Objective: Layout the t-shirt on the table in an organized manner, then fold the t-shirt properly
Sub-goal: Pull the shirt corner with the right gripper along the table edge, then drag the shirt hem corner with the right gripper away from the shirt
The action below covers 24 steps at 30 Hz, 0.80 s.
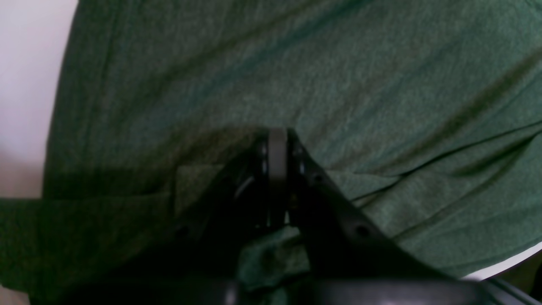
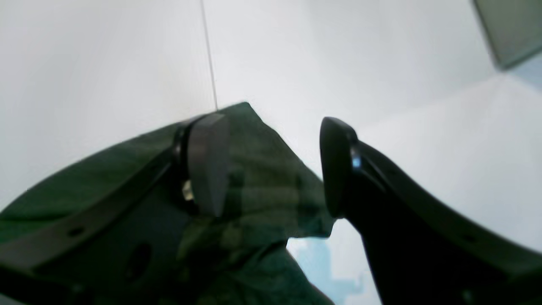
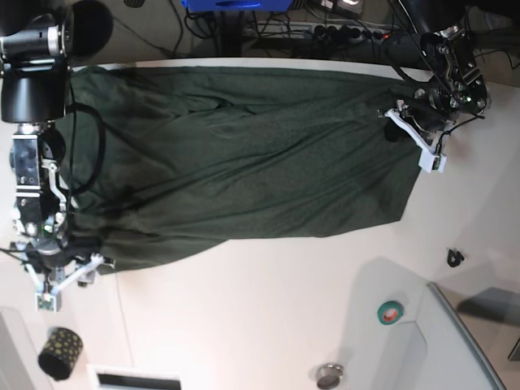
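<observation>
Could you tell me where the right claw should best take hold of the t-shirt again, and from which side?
Grip the corner of the t-shirt lying between the open right claw, coming down from above: it pokes out over the bare table.

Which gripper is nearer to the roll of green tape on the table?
Left. The left gripper is at the t-shirt's edge on the green tape's side of the table; the right gripper is at the opposite end.
</observation>
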Each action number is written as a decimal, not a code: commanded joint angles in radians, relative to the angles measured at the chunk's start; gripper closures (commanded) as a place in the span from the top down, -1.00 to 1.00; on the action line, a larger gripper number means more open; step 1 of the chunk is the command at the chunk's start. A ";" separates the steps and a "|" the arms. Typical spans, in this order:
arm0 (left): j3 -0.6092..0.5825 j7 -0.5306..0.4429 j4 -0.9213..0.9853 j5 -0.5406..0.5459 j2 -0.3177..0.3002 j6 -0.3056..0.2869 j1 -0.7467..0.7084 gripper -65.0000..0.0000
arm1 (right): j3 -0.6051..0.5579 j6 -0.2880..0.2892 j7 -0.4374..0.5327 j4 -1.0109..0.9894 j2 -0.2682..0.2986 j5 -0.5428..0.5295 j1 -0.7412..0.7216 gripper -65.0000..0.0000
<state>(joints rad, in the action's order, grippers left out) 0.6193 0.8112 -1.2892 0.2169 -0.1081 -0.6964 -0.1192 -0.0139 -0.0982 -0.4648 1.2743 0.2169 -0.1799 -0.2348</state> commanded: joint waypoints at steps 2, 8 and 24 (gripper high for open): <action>0.001 -0.002 -0.011 0.003 -0.009 -0.002 0.005 -1.00 | -0.079 0.021 0.004 0.000 0.013 0.004 -0.057 -0.01; 0.003 -0.002 -0.011 0.003 -0.009 -0.002 0.005 -1.00 | -0.200 0.073 0.028 -0.374 -0.050 0.003 -0.223 0.00; 0.009 -0.002 -0.011 0.003 -0.009 -0.002 0.000 -1.00 | -0.205 0.170 0.212 -0.790 -0.141 0.006 -0.366 0.01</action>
<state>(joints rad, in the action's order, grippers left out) 0.6258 0.8108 -1.2892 0.2173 -0.1062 -0.6964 -0.1219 -0.2218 0.0692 -0.2749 0.4709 0.0765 -0.1761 -0.5644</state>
